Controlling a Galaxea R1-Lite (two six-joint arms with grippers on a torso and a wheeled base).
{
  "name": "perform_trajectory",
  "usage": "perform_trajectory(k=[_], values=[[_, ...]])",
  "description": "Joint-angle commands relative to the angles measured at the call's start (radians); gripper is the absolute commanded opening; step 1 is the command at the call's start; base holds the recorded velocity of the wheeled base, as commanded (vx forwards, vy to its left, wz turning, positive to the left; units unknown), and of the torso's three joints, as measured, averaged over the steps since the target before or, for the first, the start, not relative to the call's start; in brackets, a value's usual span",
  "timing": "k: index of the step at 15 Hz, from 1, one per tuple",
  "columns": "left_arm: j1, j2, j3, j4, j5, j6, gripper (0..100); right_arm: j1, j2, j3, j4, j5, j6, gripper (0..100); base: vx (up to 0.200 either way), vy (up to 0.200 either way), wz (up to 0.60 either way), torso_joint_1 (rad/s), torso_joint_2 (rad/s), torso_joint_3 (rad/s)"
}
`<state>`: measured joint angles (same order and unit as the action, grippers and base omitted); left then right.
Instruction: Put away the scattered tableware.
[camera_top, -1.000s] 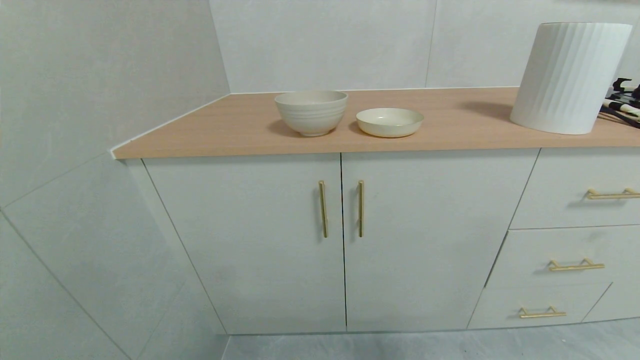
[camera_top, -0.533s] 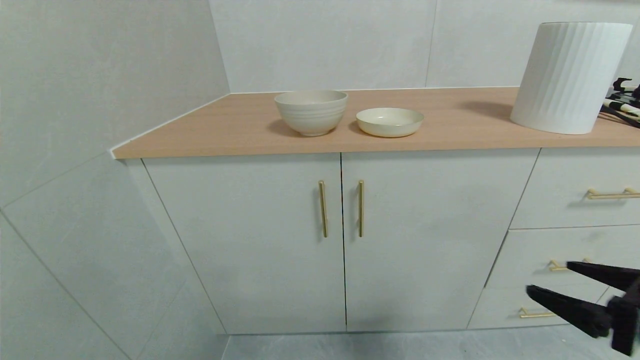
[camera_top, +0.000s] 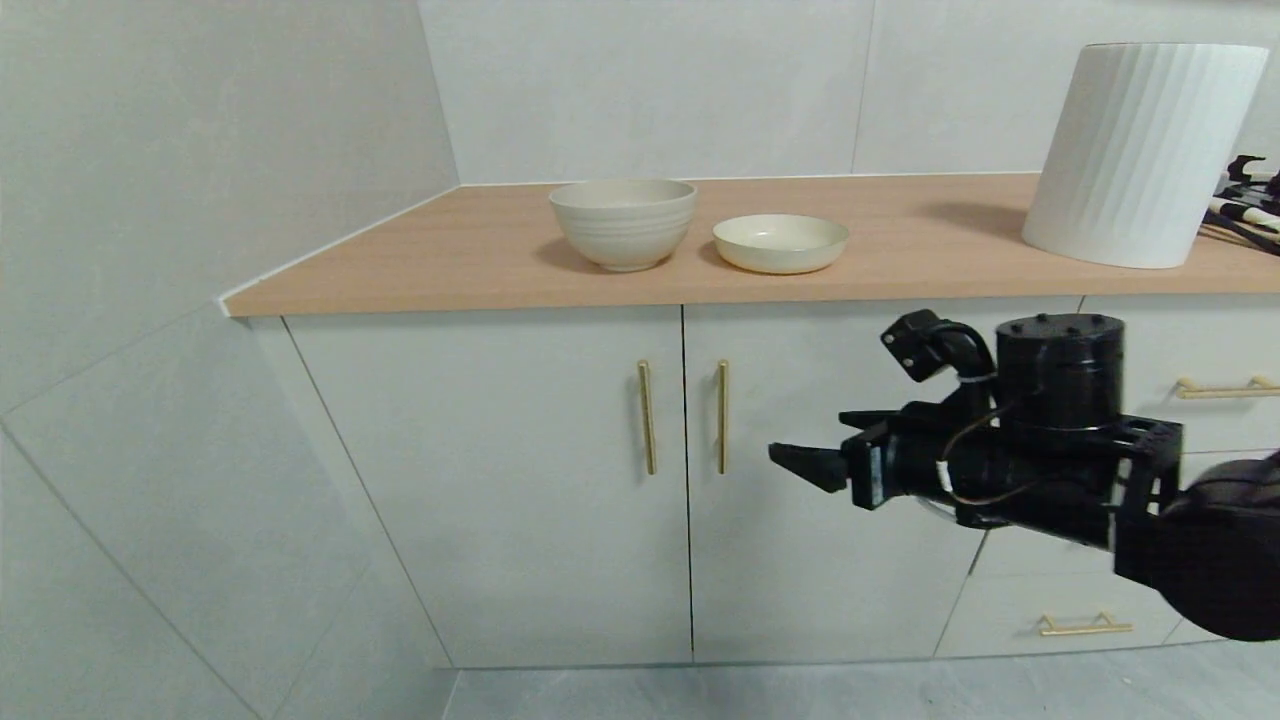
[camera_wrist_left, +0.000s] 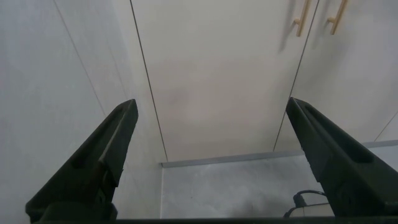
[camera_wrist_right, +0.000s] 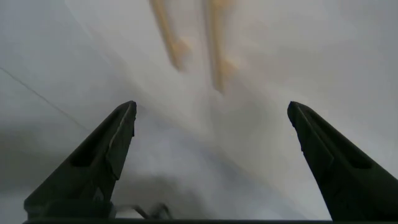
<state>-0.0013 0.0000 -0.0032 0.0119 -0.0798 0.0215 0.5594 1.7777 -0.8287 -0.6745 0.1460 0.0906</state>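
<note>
The right jaws are spread wide with nothing between them. In the head view the right arm (camera_top: 1050, 460) holds them level, pointing toward the robot's left, in front of the right door (camera_top: 850, 580) of the cupboard and near the right handle (camera_top: 721, 417). The right wrist view looks past the open jaws at both brass handles, which are blurred.

The left jaws are also wide open and hold nothing. They hang low before the left door (camera_wrist_left: 217, 93), and the left handle (camera_wrist_left: 301, 17), the grey floor (camera_wrist_left: 236, 186) and the tiled wall (camera_wrist_left: 56, 68) show beyond them.

The bowl (camera_top: 622, 222) and the dish (camera_top: 780, 243) stand upright on the wooden surface (camera_top: 450, 262) above the two doors. The bowl is over the left door. The dish is just beside it toward the right, with a narrow gap between them. Both are well above the right jaws and untouched.

At the right end of the surface, well apart from the dish, stands a tall white ribbed container (camera_top: 1140, 150), with dark utensils (camera_top: 1245, 195) just behind it at the edge. Under that end are drawers (camera_top: 1150, 400) with brass pulls.
</note>
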Motion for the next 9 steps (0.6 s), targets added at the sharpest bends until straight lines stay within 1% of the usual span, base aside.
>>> perform_trajectory(k=[1, 4, 5, 7, 9], values=[[0.0, 0.0, 0.0, 0.0, 0.0, 0.0, 100, 0.06, 0.141, -0.107, -0.013, 0.004, 0.064, 100, 0.0, 0.0, 0.0, 0.0, 0.0, 0.0], [0.0, 0.0, 0.0, 0.0, 0.0, 0.0, 100, 0.065, 0.16, -0.136, -0.016, 0.04, 0.195, 100, 0.0, 0.0, 0.0, 0.0, 0.0, 0.0], [0.0, 0.0, 0.0, -0.001, 0.0, -0.002, 100, 0.065, 0.174, -0.15, -0.016, 0.057, 0.216, 100, 0.0, 0.0, 0.0, 0.0, 0.0, 0.0], [0.0, 0.0, 0.0, 0.0, 0.0, 0.0, 100, 0.056, 0.198, -0.176, -0.016, 0.058, 0.225, 100, 0.0, 0.0, 0.0, 0.0, 0.0, 0.0], [0.0, 0.0, 0.0, 0.0, 0.0, 0.0, 100, 0.05, 0.22, -0.224, -0.017, 0.06, 0.281, 100, 0.0, 0.0, 0.0, 0.0, 0.0, 0.0]])
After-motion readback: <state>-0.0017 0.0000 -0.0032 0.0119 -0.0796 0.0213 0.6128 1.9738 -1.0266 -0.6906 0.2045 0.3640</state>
